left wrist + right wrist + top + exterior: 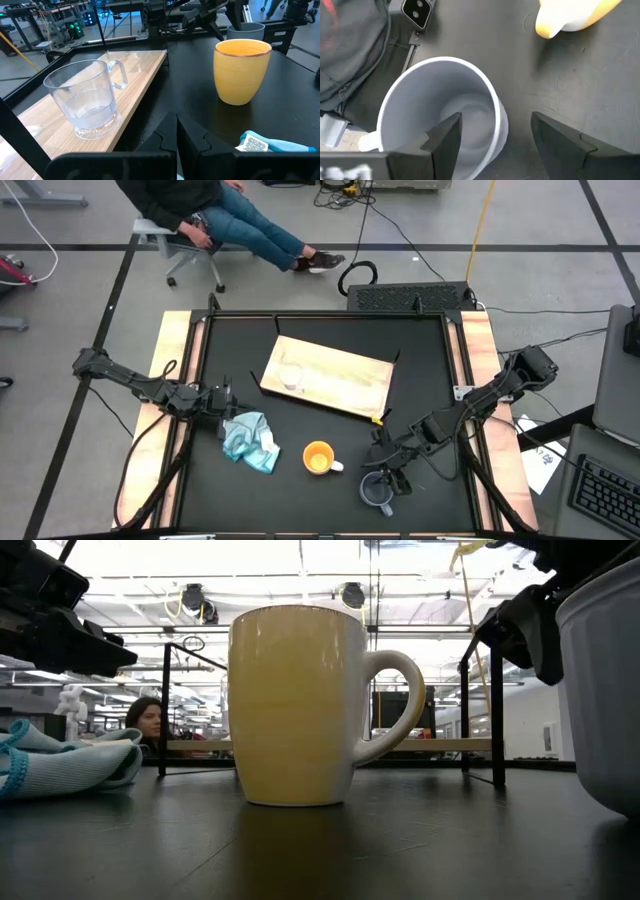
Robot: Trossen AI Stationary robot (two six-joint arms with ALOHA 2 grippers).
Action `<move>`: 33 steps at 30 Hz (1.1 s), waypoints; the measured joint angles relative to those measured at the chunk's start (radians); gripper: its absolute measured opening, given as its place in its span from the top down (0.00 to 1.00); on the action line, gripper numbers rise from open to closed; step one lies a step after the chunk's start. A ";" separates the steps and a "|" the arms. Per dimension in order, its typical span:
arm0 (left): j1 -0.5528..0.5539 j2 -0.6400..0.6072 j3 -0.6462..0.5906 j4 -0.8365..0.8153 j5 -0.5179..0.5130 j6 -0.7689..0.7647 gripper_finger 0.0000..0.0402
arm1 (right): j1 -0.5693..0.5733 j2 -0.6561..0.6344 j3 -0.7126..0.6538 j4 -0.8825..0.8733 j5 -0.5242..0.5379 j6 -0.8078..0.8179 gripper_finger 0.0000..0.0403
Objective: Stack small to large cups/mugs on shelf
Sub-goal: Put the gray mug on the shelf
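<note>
The low view is cropping the grey-blue mug (605, 690) to a pale wall at its right edge, and the orange mug (297, 705) is blocking most of the wooden shelf (440, 745) behind it. A person's head is peeking over the far table edge there; the high view is showing that seated person's torso and legs.

The right arm is reaching in from the right side, elbow out, with the right gripper (388, 477) hovering over the grey-blue mug (377, 493) at the near right of the black table (420, 360). Its jaws are standing wide, one finger (444, 137) dipping inside the mug's rim and the other outside on the tabletop; whether either is touching the wall is hard to judge. The mug (442, 112) is looking empty.

The left arm is lying low along the left side, its left gripper (228, 396) fully closed and holding nothing, just beside a light blue cloth (250, 438).

The clear glass cup (89, 97) is standing upright on the shelf's (330, 377) left end (apparently partly filled with water). The orange mug (319, 458), empty, is sitting on the table between cloth and grey-blue mug.
</note>
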 joint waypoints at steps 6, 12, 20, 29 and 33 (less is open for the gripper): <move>0.000 0.000 0.000 0.000 0.000 0.000 0.99 | 0.000 0.007 0.000 0.004 0.000 -0.001 0.43; 0.000 0.000 0.000 0.000 0.000 0.000 0.99 | 0.000 0.007 0.000 0.002 0.001 -0.022 0.43; 0.000 0.000 0.000 0.000 0.000 -0.001 0.99 | 0.000 0.007 0.000 0.003 0.004 -0.045 0.50; 0.000 0.000 0.000 0.000 0.000 0.000 0.99 | 0.000 0.007 0.000 0.003 0.004 -0.049 0.59; 0.000 0.000 0.000 0.001 0.000 0.002 0.99 | 0.000 0.007 0.000 0.003 0.005 -0.051 0.63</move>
